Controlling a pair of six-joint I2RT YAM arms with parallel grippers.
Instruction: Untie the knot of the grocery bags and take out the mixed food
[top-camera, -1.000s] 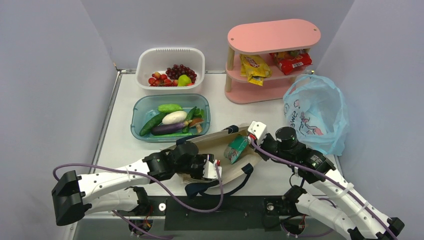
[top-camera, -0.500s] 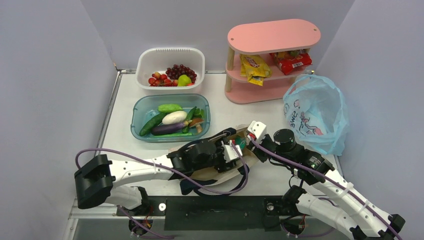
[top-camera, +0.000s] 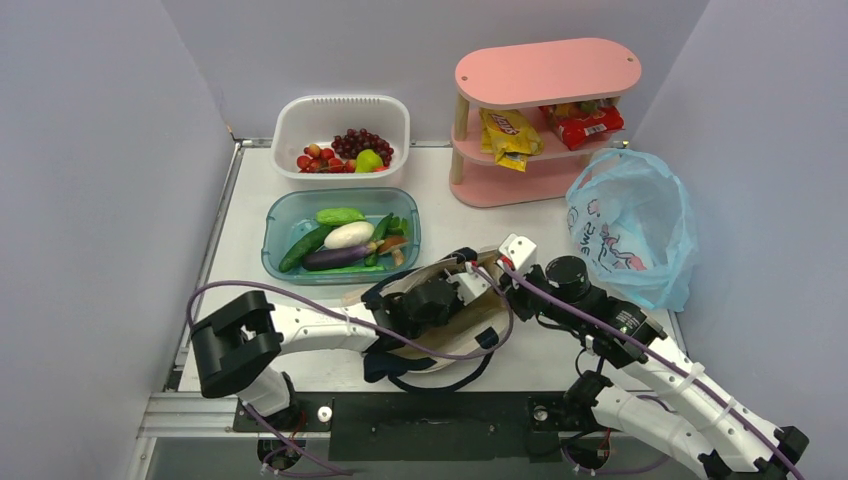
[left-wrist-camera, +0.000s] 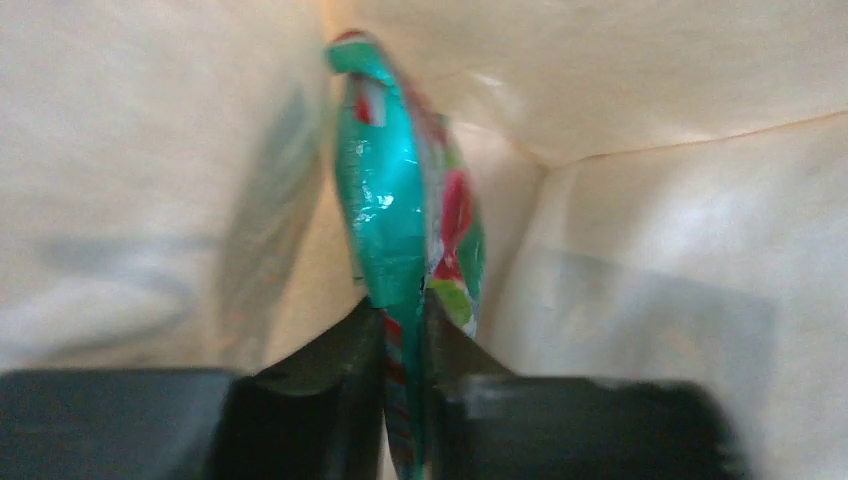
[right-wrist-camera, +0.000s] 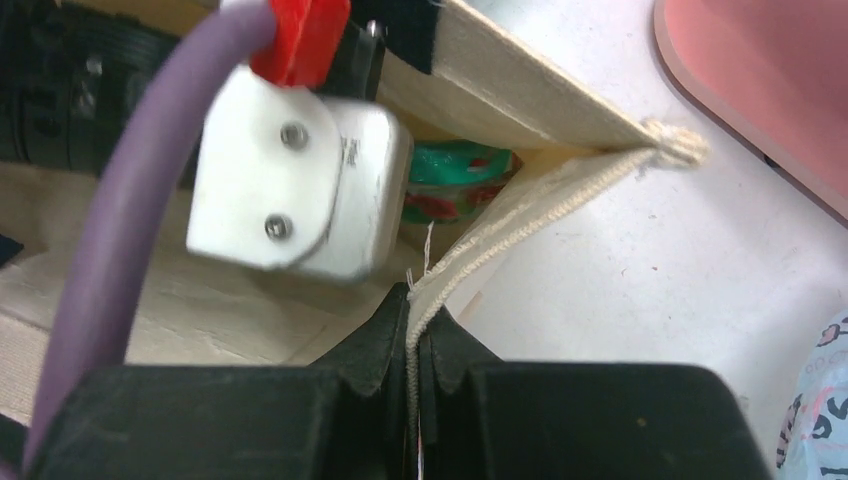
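The beige canvas tote (top-camera: 478, 322) stands open near the table's front, its navy handles (top-camera: 432, 380) trailing forward. My left gripper (left-wrist-camera: 403, 312) reaches inside it and is shut on the bottom edge of a teal and red snack packet (left-wrist-camera: 395, 200), which stands on edge against the tote's wall. The same packet (right-wrist-camera: 455, 182) shows deep in the tote's corner in the right wrist view. My right gripper (right-wrist-camera: 413, 318) is shut on the tote's stitched rim (right-wrist-camera: 520, 215), holding the mouth up. The light blue plastic bag (top-camera: 630, 225) lies open at the right; no knot shows.
A teal tub (top-camera: 275, 232) of vegetables and a white basket (top-camera: 340, 108) of fruit stand at the back left. The pink shelf (top-camera: 545, 72) at the back right holds yellow and red packets. The left wrist's white camera mount (right-wrist-camera: 300, 190) sits close to my right fingers.
The left arm pushed right and deeper into the tote, and its jaws closed on the teal packet. The right gripper kept its hold on the rim and barely moved.
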